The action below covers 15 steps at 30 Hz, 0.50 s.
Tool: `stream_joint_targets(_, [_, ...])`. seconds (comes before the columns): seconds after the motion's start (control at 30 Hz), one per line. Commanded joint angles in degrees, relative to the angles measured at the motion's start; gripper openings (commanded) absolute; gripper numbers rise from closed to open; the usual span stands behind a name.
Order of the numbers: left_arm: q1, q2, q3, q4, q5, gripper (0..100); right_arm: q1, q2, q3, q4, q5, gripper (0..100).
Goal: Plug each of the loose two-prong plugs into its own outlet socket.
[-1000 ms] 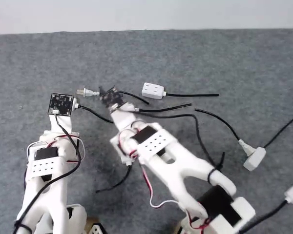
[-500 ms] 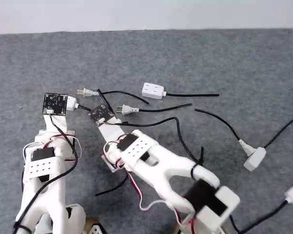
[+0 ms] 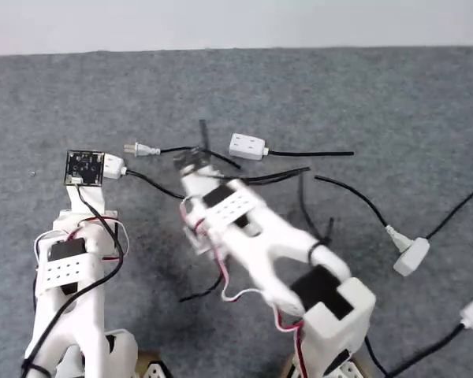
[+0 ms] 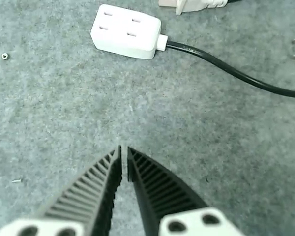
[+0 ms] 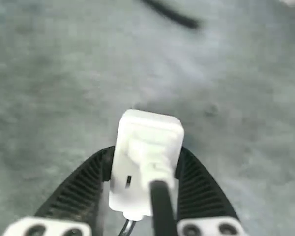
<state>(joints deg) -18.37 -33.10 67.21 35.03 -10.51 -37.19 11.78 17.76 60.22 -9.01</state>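
Right gripper [image 5: 146, 153]: jaws part open and clamped on the two sides of a white held socket with a plug in it. The plug's black cord runs back between the fingers, and its prongs cannot be made out. From above, this gripper [image 3: 192, 162] sits mid-table.

Left gripper [image 4: 124, 153]: jaws all but closed, with a hairline gap at the tips. It grips nothing and is poised over the bare grey mat [image 4: 49, 108].

Just beyond the left gripper lies a white socket [image 4: 126, 38], flat, slots up, nothing inserted. Its black lead [image 4: 226, 69] trails away across the mat.

Past the socket lies a loose plug [image 4: 196, 4], flat and unplugged.

From above, the right gripper stands between that loose plug [image 3: 142, 149] and a far socket [image 3: 247, 146], which is also unoccupied.
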Motion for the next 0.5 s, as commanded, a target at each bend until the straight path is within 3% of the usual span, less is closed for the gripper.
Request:
stream_joint_targets(0.0, [-0.4, -1.3, -2.7, -1.3, 0.4, 1, 7.6, -10.9, -3.2, 6.5, 0.3, 0.8])
stream_joint_targets(0.13, [-0.3, -1.2, -2.7, -1.3, 0.4, 1, 19.5, -21.4, -3.1, 14.8, 7.1, 0.8])
stream_joint_targets(0.27, [-0.2, -1.2, -2.7, -1.3, 0.4, 1, 36.7, -28.0, -1.8, 19.4, 12.0, 0.8])
stream_joint_targets(0.47, [-0.1, -1.1, -2.6, -1.3, 0.4, 1, 65.5, -29.8, 3.5, 13.4, 21.0, 0.8])
